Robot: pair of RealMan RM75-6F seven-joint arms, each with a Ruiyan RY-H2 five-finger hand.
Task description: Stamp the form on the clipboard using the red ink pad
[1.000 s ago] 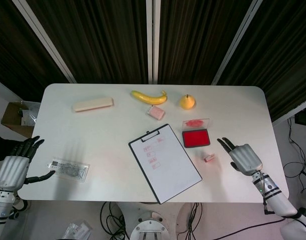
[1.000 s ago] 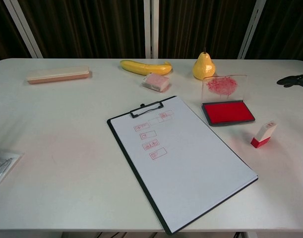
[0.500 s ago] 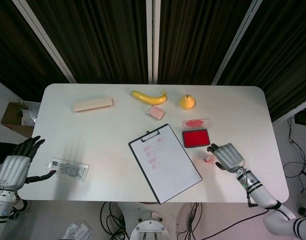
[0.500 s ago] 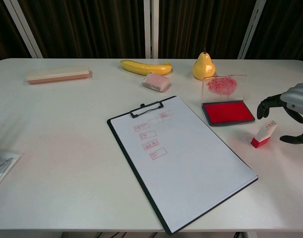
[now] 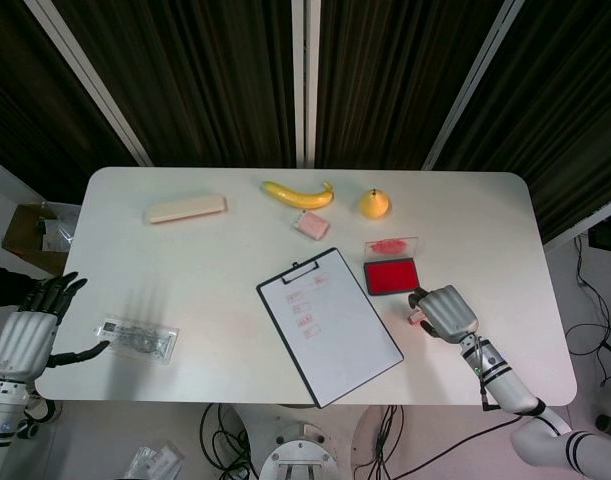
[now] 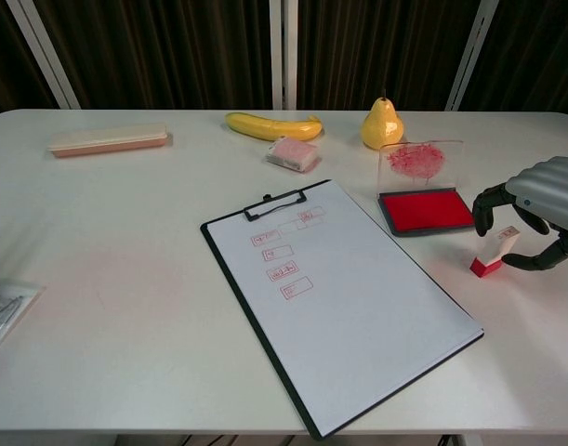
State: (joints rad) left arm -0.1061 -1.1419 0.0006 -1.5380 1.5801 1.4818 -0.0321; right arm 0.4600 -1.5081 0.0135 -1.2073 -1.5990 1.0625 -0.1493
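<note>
Change: the right hand (image 6: 542, 212) has come in from the table's right edge and now arches over the stamp (image 6: 494, 253); the left hand (image 5: 27, 335) has stayed put.
Right hand: fingers curled down around the stamp, one dark fingertip on its pad side and the thumb on its outer side; both look close to the stamp, but contact cannot be told, so the grasp is judged not yet made.
Left hand: fingers spread, holding nothing, at the table's far left edge by a clear packet (image 5: 137, 338); well apart from everything in the task.
Nearer hand: the right, by a wide margin.
Stamp, place: just in front of the right palm, between fingers and thumb, standing on the table.
Stamp, axis: roughly upright, tilted slightly, top leaning towards the hand.
Stamp, look: small block, white upper body with faint red print, red base.
Pad (image 6: 426, 210): just beyond the right fingertips, on the clipboard side; lid up, red surface exposed.
Clipboard (image 6: 339, 297): further inward from the right hand, past the pad; form shows red boxes near the clip.
</note>
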